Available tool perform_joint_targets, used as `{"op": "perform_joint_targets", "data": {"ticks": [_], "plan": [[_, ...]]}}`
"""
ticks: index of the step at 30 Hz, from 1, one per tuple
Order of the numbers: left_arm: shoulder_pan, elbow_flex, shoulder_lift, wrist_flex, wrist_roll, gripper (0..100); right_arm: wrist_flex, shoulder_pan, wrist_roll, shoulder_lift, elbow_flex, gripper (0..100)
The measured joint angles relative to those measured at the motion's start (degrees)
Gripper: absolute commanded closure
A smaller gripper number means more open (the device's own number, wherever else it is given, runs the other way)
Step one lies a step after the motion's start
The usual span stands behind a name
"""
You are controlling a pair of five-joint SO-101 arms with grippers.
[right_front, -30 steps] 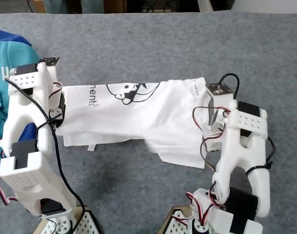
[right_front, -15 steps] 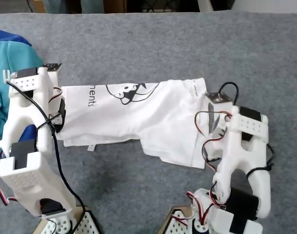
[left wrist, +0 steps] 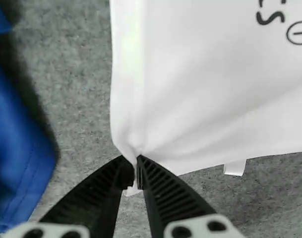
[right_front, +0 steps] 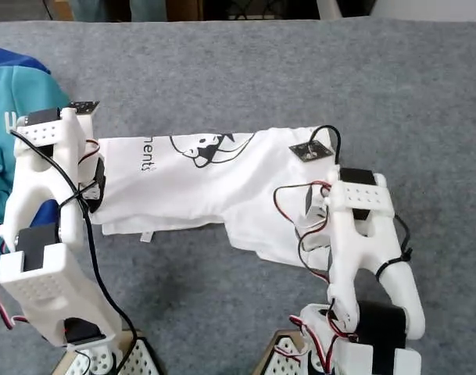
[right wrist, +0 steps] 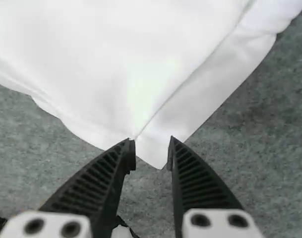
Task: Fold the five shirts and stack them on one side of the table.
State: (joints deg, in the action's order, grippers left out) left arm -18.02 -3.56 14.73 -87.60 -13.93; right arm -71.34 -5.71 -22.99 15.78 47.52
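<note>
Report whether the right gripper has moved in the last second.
Yes. The right gripper has shifted leftward in the high view, in from the white shirt's right-hand edge and closer to its black print, which stayed put.

A white shirt [right_front: 214, 187] with a black print lies partly folded and rumpled across the middle of the grey counter [right_front: 300, 70]. A teal shirt [right_front: 19, 94] and a blue shirt [right_front: 5, 59] lie bunched together at the counter's edge
</note>
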Motion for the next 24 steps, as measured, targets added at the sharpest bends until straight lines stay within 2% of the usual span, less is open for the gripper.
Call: {"op": "perform_joint_targets", "data": {"ticks": [6,12,24], "plan": [[0.0,0.0,0.0,0.0,0.0,97,6.59,0.53,0.09,0.0,4.22,88.1],[0.0,0.0,0.0,0.0,0.0,97,10.9,4.57,0.0,0.0,6.86,88.1],[0.0,0.0,0.0,0.0,0.0,97,14.07,4.92,0.09,-5.19,5.98,90.6]]}}
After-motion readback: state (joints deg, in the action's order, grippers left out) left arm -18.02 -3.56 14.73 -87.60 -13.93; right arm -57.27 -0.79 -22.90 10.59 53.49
